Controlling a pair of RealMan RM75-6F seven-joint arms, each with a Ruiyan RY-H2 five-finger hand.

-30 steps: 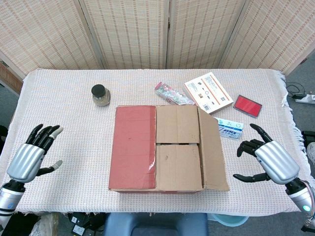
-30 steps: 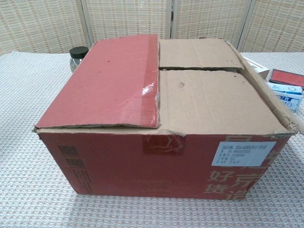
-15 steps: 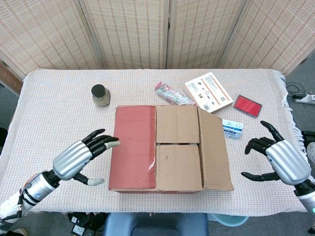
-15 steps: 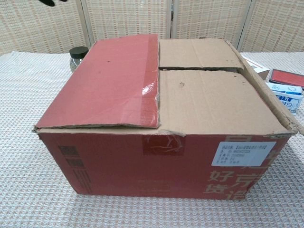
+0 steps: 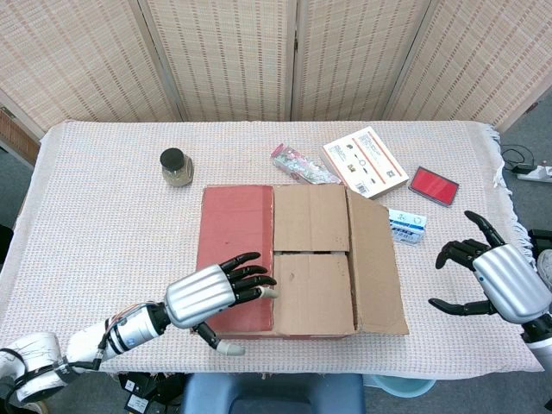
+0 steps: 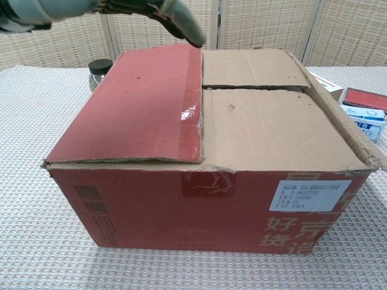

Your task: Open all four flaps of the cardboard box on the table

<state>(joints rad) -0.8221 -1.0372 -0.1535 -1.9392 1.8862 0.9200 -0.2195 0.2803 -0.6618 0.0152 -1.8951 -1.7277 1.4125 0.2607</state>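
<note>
The left hand is held with fingers spread and empty above the red flap of the cardboard box, which sits mid-counter. The right hand is held open, empty, well apart to the side. The flaps are judged light, stiff and creasable; the red flap's free inner edge is best hooked.

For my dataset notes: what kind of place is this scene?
Probably an indoor test or demo setup: woven folding screens as backdrop, a cloth-covered table, and a cardboard box among small items.
</note>
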